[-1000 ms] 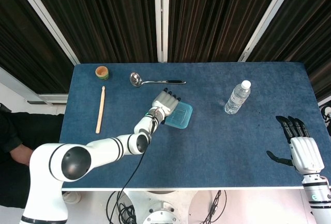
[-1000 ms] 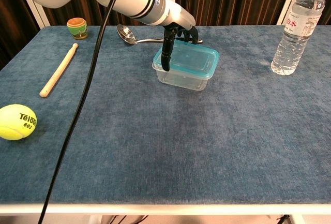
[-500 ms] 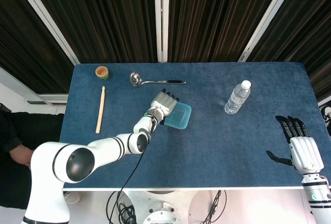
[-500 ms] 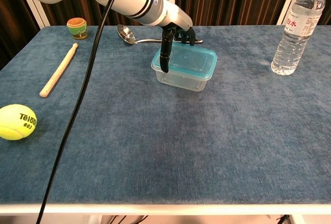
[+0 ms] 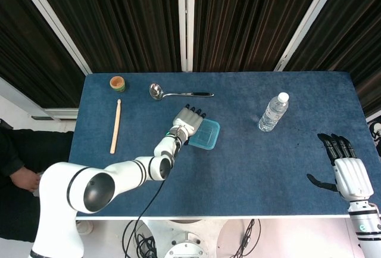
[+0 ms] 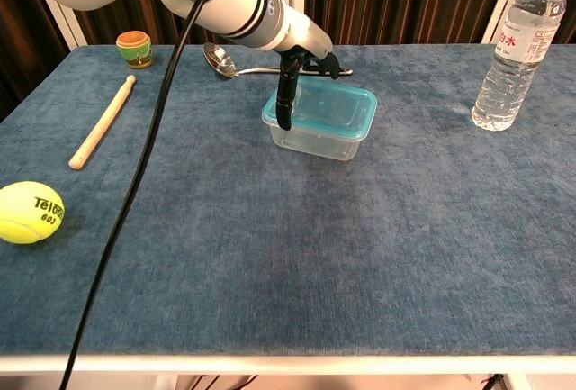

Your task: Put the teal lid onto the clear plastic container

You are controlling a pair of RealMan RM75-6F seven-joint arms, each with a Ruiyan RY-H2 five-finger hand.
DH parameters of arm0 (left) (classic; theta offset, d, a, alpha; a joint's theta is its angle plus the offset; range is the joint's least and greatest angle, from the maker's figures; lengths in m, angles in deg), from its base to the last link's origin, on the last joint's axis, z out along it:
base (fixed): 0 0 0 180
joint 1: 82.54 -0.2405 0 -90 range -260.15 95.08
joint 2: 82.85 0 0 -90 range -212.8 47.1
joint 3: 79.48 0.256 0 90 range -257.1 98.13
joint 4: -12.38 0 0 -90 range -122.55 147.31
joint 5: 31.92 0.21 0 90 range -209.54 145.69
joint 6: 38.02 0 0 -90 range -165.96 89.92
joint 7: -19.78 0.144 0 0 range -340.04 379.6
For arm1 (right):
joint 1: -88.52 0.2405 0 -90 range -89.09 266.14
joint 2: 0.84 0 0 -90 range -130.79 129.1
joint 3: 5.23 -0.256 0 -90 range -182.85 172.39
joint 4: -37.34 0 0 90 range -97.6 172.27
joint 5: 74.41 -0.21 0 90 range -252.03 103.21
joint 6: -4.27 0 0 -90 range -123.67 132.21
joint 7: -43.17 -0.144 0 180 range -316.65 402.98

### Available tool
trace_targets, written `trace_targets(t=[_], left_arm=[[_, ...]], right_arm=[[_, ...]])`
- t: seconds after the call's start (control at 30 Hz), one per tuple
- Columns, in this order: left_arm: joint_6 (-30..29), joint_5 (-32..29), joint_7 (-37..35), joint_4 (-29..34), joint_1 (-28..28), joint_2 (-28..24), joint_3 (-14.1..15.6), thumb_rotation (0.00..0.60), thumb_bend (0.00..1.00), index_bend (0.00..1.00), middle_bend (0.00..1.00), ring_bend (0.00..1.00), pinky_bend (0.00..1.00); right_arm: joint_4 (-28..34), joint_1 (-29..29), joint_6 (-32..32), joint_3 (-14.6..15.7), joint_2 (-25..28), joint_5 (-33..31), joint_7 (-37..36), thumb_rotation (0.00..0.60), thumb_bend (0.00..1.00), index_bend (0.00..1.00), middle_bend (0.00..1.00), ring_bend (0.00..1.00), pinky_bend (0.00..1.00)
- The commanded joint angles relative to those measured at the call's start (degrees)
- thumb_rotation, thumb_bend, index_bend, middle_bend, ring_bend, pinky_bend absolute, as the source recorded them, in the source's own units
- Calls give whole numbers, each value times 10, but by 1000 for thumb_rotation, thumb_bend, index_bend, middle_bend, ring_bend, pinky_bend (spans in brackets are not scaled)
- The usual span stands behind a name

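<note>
Dark fingers (image 6: pixel 286 93) of the left hand (image 5: pixel 188 119) are open at the teal lid's edge. The lid lies atop the clear plastic container (image 6: pixel 315 139), just before the ladle (image 6: pixel 236 65) on the tabletop (image 6: pixel 270 246); likely only drawing the hand away remains.

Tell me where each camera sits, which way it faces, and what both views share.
Head view: sits high, looks steeply down on the blue table; shows the left arm and left hand at the teal lid, and the right hand at the table's right edge.
Chest view: sits low at the table's near edge, looks across toward the curtains; shows only the left forearm, its fingers at the lid.
Shared: lid, clear container, ladle, wooden stick, water bottle.
</note>
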Motion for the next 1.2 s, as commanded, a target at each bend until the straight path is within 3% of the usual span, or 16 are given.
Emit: trace_targets(t=[0.03, 0.17, 0.37, 0.97, 1.2], left_arm=[[-17, 29, -22, 23, -10, -17, -17, 600, 124, 0, 0, 0, 3], [-64, 108, -56, 89, -42, -54, -41, 600, 121, 12, 0, 0, 4], [-124, 196, -73, 163, -85, -78, -45, 600, 101, 152, 94, 3, 13], [-103, 140, -18, 102, -94, -20, -36, 600, 91, 172, 119, 4, 15], [-123, 164, -27, 126, -109, -35, -50, 600, 90, 172, 120, 4, 16]], right_arm=[[0, -1, 1, 0, 0, 2, 0, 600, 101, 0, 81, 0, 24], [3, -2, 5, 1, 1, 4, 2, 600, 101, 0, 81, 0, 24], [8, -2, 6, 3, -1, 11, 9, 600, 102, 0, 81, 0, 24], [19, -9, 15, 7, -4, 18, 26, 600, 101, 0, 81, 0, 24], [21, -11, 21, 7, -3, 22, 26, 600, 102, 0, 81, 0, 24]])
